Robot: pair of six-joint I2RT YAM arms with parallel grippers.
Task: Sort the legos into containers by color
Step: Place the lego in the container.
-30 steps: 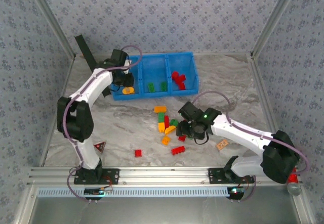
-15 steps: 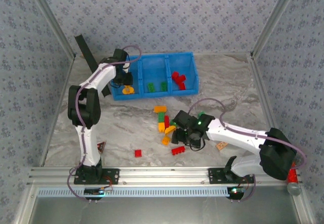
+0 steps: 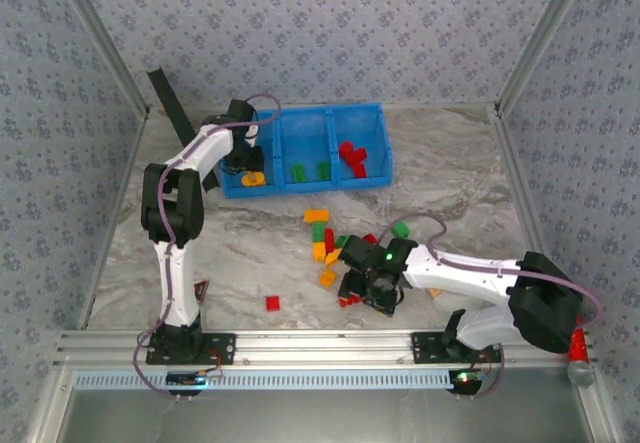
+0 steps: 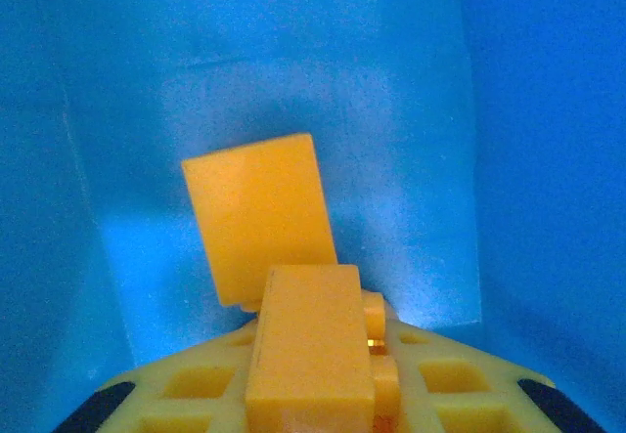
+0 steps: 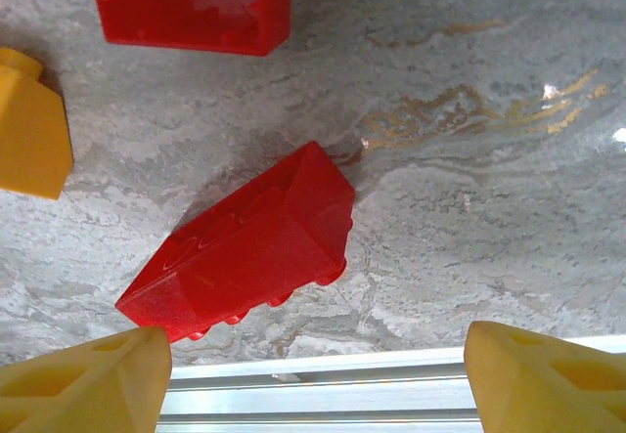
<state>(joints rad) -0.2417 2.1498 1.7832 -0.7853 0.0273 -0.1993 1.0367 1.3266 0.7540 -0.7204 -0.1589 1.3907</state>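
Note:
The blue bin [image 3: 372, 113] stands at the back with three compartments. My left gripper [image 3: 249, 161] is down inside the left compartment, shut on an orange-yellow brick [image 4: 308, 325]; another orange brick [image 4: 256, 213] leans on the bin floor just beyond it. Green bricks [image 3: 298, 172] lie in the middle compartment and red bricks [image 3: 350, 155] in the right one. My right gripper [image 3: 362, 287] hovers open over a red sloped brick [image 5: 245, 247], which lies just ahead of the left fingertip [image 5: 98, 379]. Loose legos [image 3: 322, 243] are scattered mid-table.
Another red brick [image 5: 191, 3] and a yellow one [image 5: 29, 125] lie near the right gripper. The aluminium rail [image 5: 323, 389] runs just on the near side of it. A lone red brick [image 3: 272, 303], a green brick [image 3: 400, 229] and a red triangular piece [image 3: 200, 286] sit apart.
My right gripper moved toward the near edge over the red sloped brick and opened wider, uncovering a green brick. My left arm straightened, with the gripper staying in the left compartment.

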